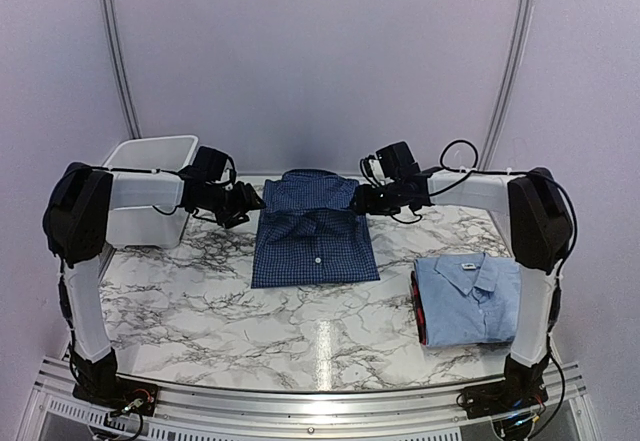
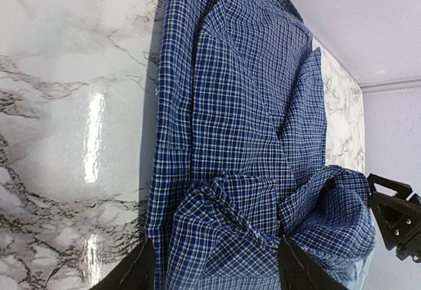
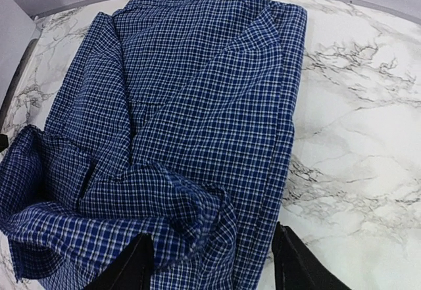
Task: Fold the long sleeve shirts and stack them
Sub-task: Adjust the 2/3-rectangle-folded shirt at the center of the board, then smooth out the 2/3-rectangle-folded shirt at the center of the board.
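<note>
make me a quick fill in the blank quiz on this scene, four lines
1. The dark shirt between the left gripper and the right gripper has a ____ pattern.
2. The light blue shirt lies folded on the table's ____ side.
3. The white bin stands at the far ____ corner.
4. Both grippers' jaws stand ____.

Missing words: checked; right; left; open.

Dark blue fine-check cloth shirt (image 1: pixel 315 241), folded flat, collar rearward, lies centrally; plain light blue folded shirt (image 1: pixel 470 296) lies right, well apart.
</note>
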